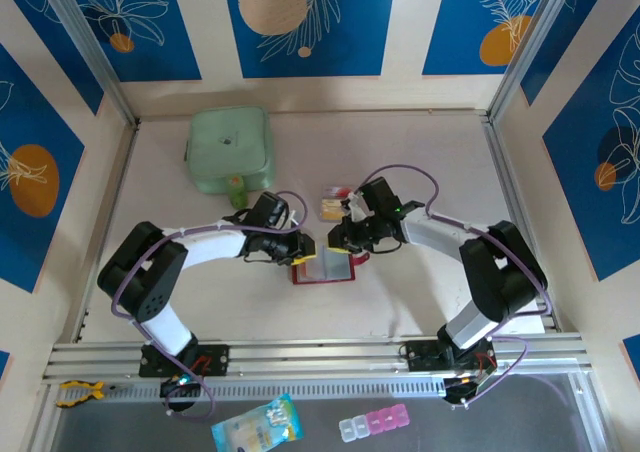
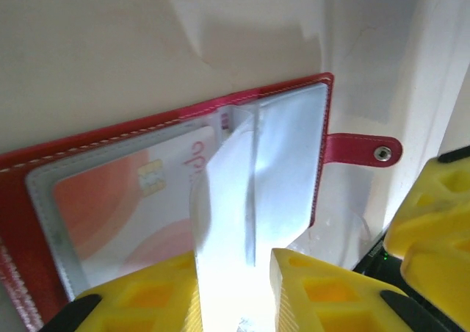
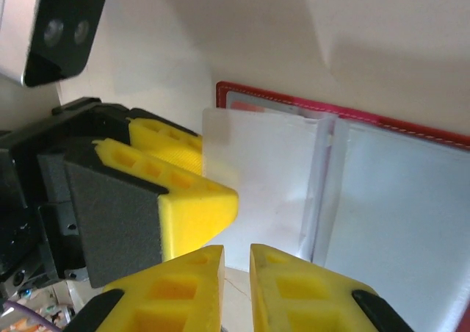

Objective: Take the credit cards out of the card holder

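Your left gripper (image 2: 233, 257) has a clear sleeve (image 2: 235, 192) of the card holder (image 2: 110, 139) standing up between its fingers (image 2: 147, 302). You cannot tell whether it pinches the sleeve or only brackets it. Your right gripper (image 3: 236, 255) hangs just beside it over the open holder, jaws a thin slit apart with nothing in them. The holder lies open on the table (image 1: 420, 302) between both arms. One whitish card (image 2: 125, 207) sits inside a sleeve, and other cards (image 1: 333, 204) lie just behind the holder.

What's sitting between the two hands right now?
The open card holder, one clear sleeve rising into the left hand, right hand alongside; the left wrist view shows it.
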Tool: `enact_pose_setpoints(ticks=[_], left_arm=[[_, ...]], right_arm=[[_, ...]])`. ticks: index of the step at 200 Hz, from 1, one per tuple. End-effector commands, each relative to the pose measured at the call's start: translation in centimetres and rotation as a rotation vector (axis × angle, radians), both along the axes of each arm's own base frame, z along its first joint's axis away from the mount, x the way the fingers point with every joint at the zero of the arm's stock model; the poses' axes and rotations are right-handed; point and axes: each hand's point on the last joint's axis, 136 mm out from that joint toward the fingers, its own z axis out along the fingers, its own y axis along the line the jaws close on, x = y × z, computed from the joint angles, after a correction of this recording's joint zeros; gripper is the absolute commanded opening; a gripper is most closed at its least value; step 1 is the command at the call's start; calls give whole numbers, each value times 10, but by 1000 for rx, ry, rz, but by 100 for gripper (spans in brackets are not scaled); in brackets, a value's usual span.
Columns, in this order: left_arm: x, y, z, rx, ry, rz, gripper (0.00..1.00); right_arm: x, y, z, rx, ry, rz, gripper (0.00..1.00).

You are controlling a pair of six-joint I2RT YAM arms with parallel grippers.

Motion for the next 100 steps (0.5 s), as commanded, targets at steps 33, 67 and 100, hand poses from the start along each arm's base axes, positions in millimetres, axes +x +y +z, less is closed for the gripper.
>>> enact_pose_setpoints(ticks=[33, 67, 100], left_arm=[[-1, -25, 28, -47, -20, -51, 36], [-1, -37, 29, -49, -22, -70, 38], [-1, -50, 29, -53, -23, -92, 39]], right_arm=[[-5, -33, 0, -46, 18, -64, 18], [-2, -48, 5, -54, 2, -96, 18], [-1, -63, 12, -56, -14, -130, 19]])
